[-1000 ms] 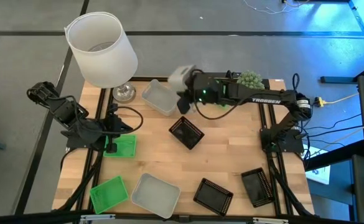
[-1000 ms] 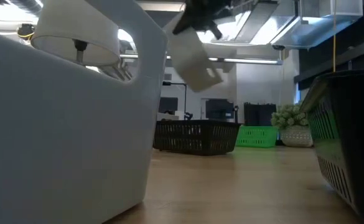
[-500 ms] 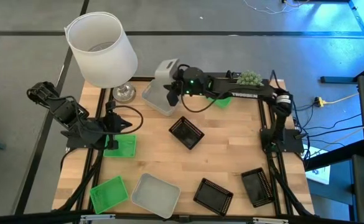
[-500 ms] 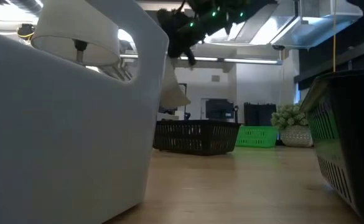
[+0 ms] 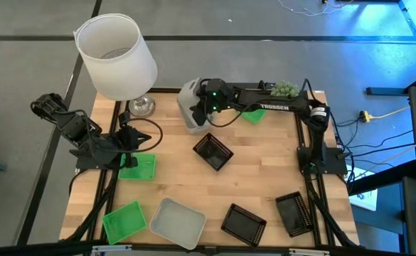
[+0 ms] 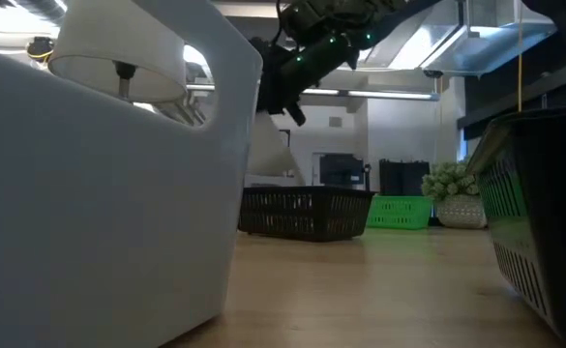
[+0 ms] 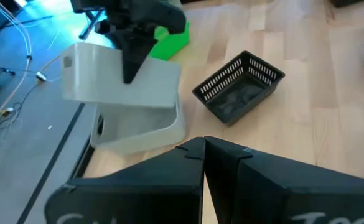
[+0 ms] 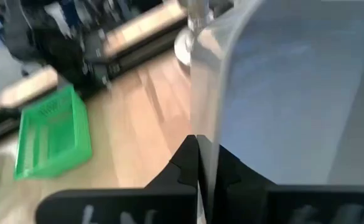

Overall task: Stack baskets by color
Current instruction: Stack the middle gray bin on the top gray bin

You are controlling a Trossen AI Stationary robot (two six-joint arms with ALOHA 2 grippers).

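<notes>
Two translucent grey-white baskets (image 5: 188, 112) sit at the table's far edge beside the lamp base (image 5: 141, 107): the right gripper (image 5: 197, 112) pinches the upper one's smooth wall, tilted over the lower. Just in front, a black mesh basket (image 5: 213, 152) has bare wood all round. Left gripper (image 5: 131, 160), fingers pressed together, hovers at a green basket (image 5: 142, 168) near the left edge.

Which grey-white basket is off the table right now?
The grey-white basket held by the right gripper above the far grey-white one. The third sits at the near edge.
</notes>
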